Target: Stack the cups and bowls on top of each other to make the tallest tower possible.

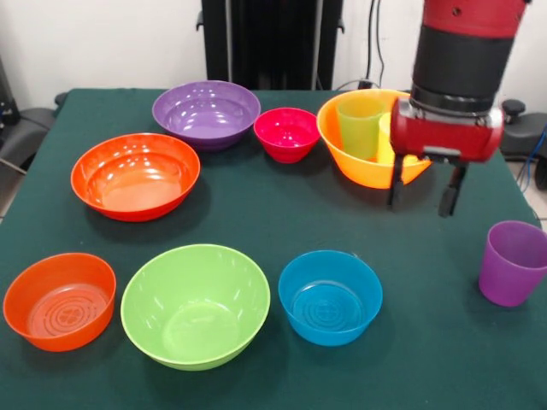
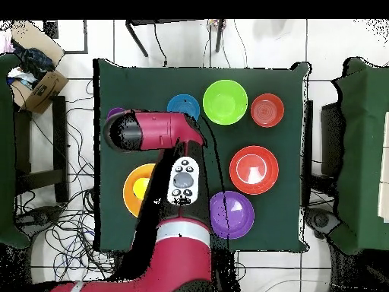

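My gripper (image 1: 422, 190) hangs open and empty just in front of the right rim of the big orange bowl (image 1: 346, 149). A green cup (image 1: 359, 126) stands upright inside that bowl. A yellow cup (image 1: 384, 137) beside it is mostly hidden behind the gripper's red body. The purple cup (image 1: 511, 263) stands alone at the right, apart from the gripper. The other bowls sit singly on the table: purple (image 1: 206, 113), small pink (image 1: 286, 133), wide red-orange (image 1: 135, 175), small orange (image 1: 58, 300), big lime green (image 1: 195, 304) and small blue (image 1: 330, 296). No tower stands.
In the overhead view my arm (image 2: 163, 129) covers the gripper, the pink bowl and part of the big orange bowl (image 2: 135, 190). The green table (image 1: 256, 222) has edges close to the purple cup and to the front bowls. Cardboard boxes (image 2: 38, 87) lie on the floor.
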You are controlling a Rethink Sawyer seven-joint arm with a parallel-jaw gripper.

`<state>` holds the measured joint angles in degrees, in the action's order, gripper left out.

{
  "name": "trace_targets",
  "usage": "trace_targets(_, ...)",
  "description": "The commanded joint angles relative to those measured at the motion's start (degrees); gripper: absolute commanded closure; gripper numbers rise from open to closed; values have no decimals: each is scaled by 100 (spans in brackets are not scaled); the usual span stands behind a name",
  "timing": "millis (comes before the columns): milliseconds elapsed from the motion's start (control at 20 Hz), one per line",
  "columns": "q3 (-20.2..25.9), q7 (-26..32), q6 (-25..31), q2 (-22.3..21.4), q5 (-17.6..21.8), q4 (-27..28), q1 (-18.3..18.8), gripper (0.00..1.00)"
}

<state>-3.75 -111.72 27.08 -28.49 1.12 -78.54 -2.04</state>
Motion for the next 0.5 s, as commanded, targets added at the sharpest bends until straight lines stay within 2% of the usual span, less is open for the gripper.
trace_targets(50, 619, 264, 710, 544, 273, 701, -74, 0)
trace_targets(500, 897, 708, 811, 568, 363, 761, 143, 0)
